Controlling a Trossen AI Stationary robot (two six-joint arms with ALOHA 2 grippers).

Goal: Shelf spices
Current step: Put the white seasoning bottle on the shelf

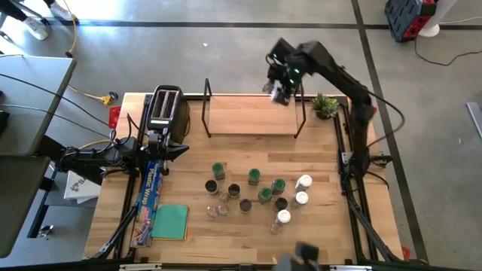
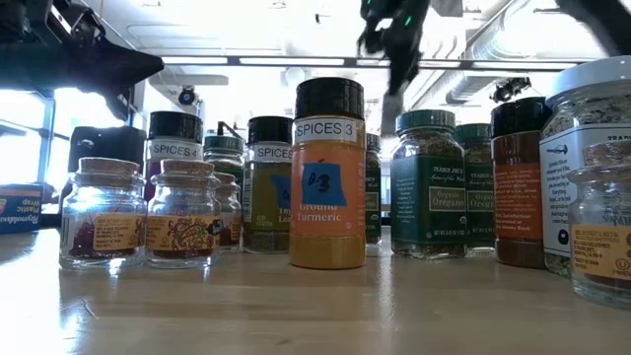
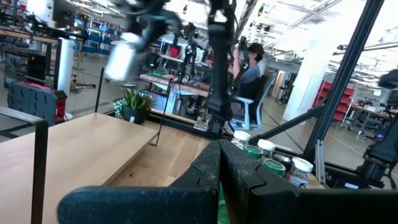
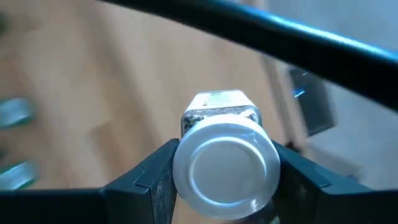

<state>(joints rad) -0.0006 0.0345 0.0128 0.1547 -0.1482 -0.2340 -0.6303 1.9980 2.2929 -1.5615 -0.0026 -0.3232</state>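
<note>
The left gripper [image 1: 181, 150], fingers pressed together and holding nothing, rests over the table's left side beside the toaster [image 1: 164, 108]. To its right, about a dozen spice jars [image 1: 256, 194] stand clustered on the table [image 1: 196, 241]. Beyond them sits the shelf [image 1: 252, 117], a pale board with black wire ends. The right gripper [image 1: 282, 89] hovers above the shelf's right end, clamped around a white-lidded jar [image 4: 225, 163], one finger on each side just below the lid. The jar looks rigid, small and probably light, likely glass, so smooth and breakable. The safest hold is across the body near the lid. A potted plant [image 1: 325, 105] stands right of that gripper.
</note>
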